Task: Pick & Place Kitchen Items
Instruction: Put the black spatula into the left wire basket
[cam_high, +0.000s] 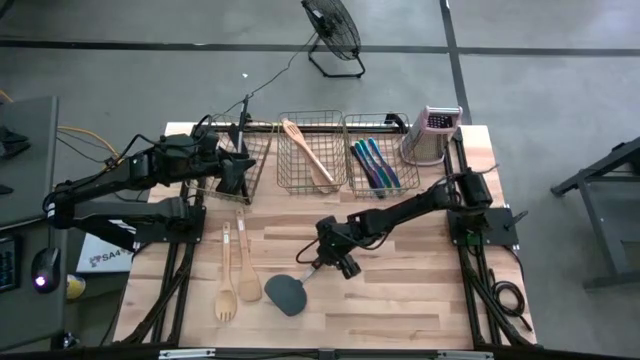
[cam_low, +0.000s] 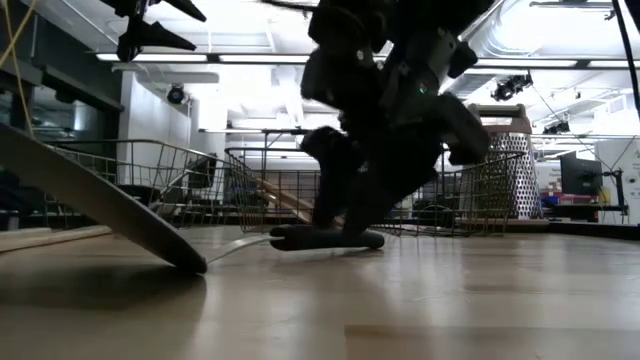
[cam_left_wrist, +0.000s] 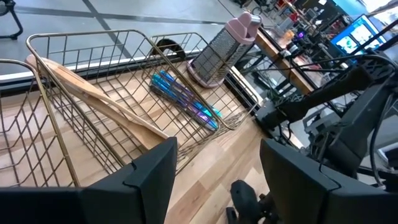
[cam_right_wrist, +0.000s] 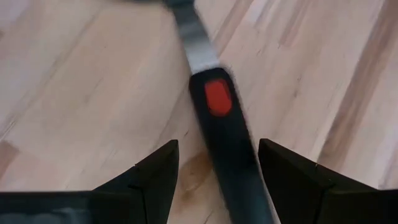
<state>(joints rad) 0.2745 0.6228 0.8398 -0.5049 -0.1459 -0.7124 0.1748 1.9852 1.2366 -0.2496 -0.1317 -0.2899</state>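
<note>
A spatula (cam_high: 288, 293) with a dark grey blade and a black handle (cam_right_wrist: 231, 158) bearing a red spot lies flat on the wooden table, near its front middle. My right gripper (cam_high: 322, 262) has come down over the handle's free end. It is open, one finger on each side of the handle with a gap to the left one only. In the low view its fingertips reach down beside the handle (cam_low: 325, 238). My left gripper (cam_high: 237, 172) hangs open over the left wire basket (cam_high: 250, 150), holding nothing.
A wooden fork (cam_high: 226, 290) and a wooden spoon (cam_high: 248, 275) lie left of the spatula. The middle basket (cam_high: 340, 185) holds a wooden utensil (cam_high: 306, 152), and the right basket (cam_high: 412, 150) holds blue and purple pieces (cam_high: 375, 165). A box grater (cam_high: 432, 133) stands at the far right.
</note>
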